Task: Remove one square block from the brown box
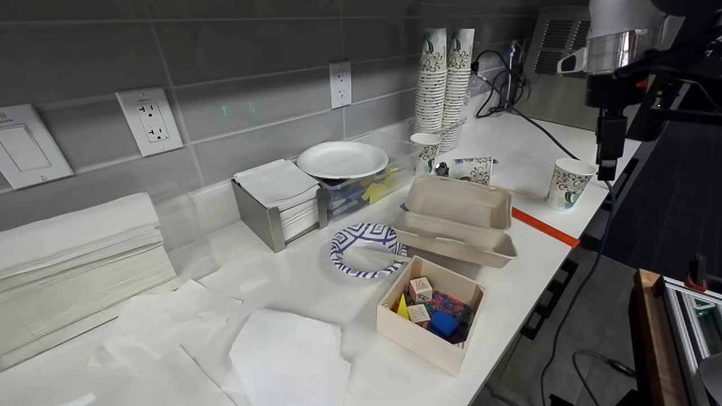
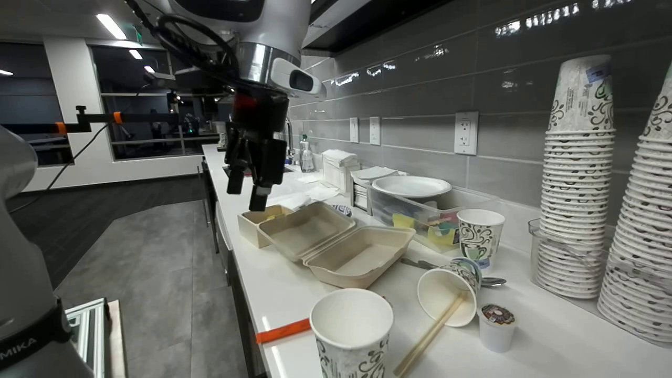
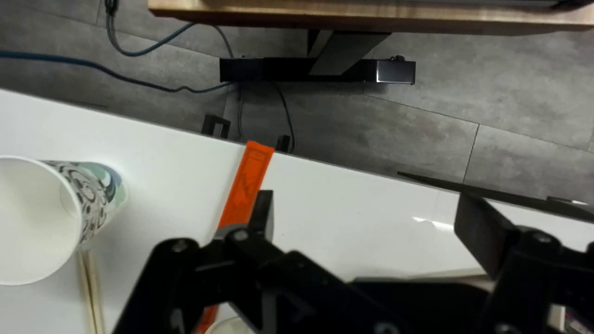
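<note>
The gripper (image 3: 366,211) has its fingers spread wide apart in the lower half of the wrist view, with white countertop (image 3: 343,222) between them. There an orange strip (image 3: 241,190) runs up past the left finger of the frame, and a paper cup (image 3: 95,199) stands at the left edge. In an exterior view the gripper hangs at upper right, well apart from the brown box (image 1: 417,341) at lower right of centre. A square block (image 1: 420,290), pale with a marked face, lies inside, in the box's upper left part; a similar cube (image 1: 418,314) is just below it, a blue block (image 1: 444,323) to the lower right, a yellow piece (image 1: 402,308) at left. Above the box sits an opened takeout container (image 1: 459,200), with a patterned plate (image 1: 340,249) to its left.
</note>
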Motion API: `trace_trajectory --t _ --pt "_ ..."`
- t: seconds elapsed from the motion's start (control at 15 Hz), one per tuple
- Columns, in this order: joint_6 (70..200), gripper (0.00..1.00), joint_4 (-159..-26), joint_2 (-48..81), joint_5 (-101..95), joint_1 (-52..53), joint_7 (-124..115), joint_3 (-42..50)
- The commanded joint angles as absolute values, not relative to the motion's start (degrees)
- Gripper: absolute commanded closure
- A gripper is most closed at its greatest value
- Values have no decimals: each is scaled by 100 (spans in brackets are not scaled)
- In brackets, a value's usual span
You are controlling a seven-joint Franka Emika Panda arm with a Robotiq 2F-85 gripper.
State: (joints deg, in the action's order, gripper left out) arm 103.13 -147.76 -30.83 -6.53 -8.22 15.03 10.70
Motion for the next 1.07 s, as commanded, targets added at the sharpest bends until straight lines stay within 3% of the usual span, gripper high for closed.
trace_trajectory --t 0.0,0.53,1.0 --pt "9758 0 -14766 -3393 -3 -690 12 504" --pt "10347 0 -14723 -3437 1737 -313 -2860 -770" --pt "12642 0 -14738 -2885 1442 -40 -5154 -2179"
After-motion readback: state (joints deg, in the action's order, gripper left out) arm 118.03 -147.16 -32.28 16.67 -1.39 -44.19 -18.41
